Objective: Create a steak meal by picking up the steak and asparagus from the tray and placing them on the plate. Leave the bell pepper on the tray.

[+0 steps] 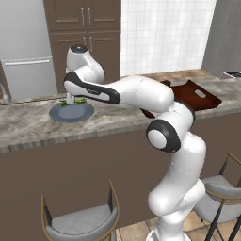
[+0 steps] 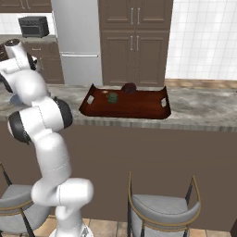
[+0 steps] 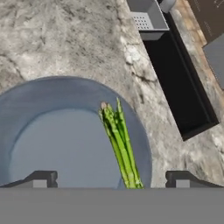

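Note:
The blue-grey plate (image 1: pixel 60 114) (image 3: pixel 52 131) lies on the marble counter, left of the arm. The asparagus (image 3: pixel 119 144) rests on the plate's right part, its stalks running toward the rim; green shows under the hand (image 1: pixel 78 101). My gripper (image 1: pixel 75 99) (image 3: pixel 111 179) hangs low over the plate, open, its fingertips (image 3: pixel 41 179) wide apart and clear of the stalks. On the dark reddish-brown tray (image 2: pixel 139 109) (image 1: pixel 200 101), further right on the counter, the steak (image 2: pixel 128 87) sits at the back and the bell pepper (image 2: pixel 112 97) near the middle left.
A black sink basin (image 3: pixel 179 83) is sunk in the counter beyond the plate. Grey chairs (image 1: pixel 82 219) (image 2: pixel 162 206) stand below the counter front. A fridge (image 2: pixel 76 41) and brown cabinets (image 2: pixel 134 41) line the back wall.

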Motion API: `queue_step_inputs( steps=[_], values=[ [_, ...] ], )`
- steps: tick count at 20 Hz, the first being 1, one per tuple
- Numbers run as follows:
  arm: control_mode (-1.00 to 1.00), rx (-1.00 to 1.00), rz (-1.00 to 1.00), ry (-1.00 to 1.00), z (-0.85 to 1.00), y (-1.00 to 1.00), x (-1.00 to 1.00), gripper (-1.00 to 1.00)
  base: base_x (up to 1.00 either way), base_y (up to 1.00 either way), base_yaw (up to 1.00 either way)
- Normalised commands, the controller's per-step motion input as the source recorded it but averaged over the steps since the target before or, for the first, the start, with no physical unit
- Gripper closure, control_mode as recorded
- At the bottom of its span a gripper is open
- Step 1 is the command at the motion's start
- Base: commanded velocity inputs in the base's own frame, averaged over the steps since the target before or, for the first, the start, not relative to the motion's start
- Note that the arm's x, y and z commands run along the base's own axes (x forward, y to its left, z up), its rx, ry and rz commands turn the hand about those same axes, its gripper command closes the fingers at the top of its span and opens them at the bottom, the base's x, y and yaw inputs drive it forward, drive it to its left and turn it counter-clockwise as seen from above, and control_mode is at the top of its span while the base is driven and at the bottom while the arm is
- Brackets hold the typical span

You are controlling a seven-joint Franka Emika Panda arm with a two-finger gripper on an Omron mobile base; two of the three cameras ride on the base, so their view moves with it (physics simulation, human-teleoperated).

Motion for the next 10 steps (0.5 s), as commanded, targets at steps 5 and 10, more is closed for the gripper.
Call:
queue_step_inputs(
  steps=[5, 10],
  values=[
    [-1.00, 0.01, -0.11, -0.07, 0.41, -0.82, -0.46, -1.00, 0.00, 0.00, 0.00],
    [-1.00, 0.00, -0.15, -0.04, 0.21, -1.00, -0.27, -1.00, 0.00, 0.00, 0.00]
  ],
)
